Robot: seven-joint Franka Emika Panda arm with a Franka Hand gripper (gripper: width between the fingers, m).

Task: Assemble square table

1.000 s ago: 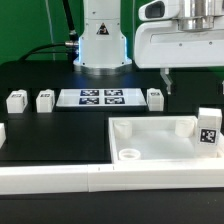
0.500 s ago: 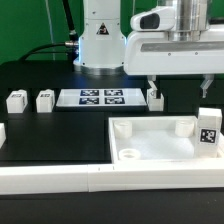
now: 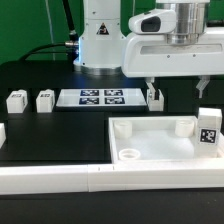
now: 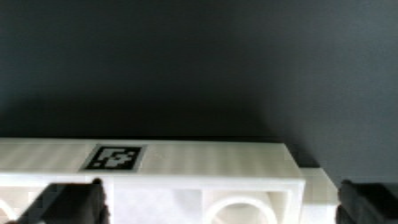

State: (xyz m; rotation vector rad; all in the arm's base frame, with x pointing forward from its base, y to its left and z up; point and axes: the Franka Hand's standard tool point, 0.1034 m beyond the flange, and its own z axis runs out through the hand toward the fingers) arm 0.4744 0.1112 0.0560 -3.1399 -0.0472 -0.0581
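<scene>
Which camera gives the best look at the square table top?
The exterior view: the table top shows its raised rim and corner sockets. The wrist view catches only its tagged edge and one socket.

Square table top (image 3: 165,148) is cut off at the exterior view's 3 o'clock edge. Wrist view: tagged table top edge blurred, cropped by frame edge.

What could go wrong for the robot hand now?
The open gripper hangs low, looking close to a small leg; one finger might knock it over. In the wrist view it seems lined up near a corner of the table top, so a grab there could twist the top.
</scene>
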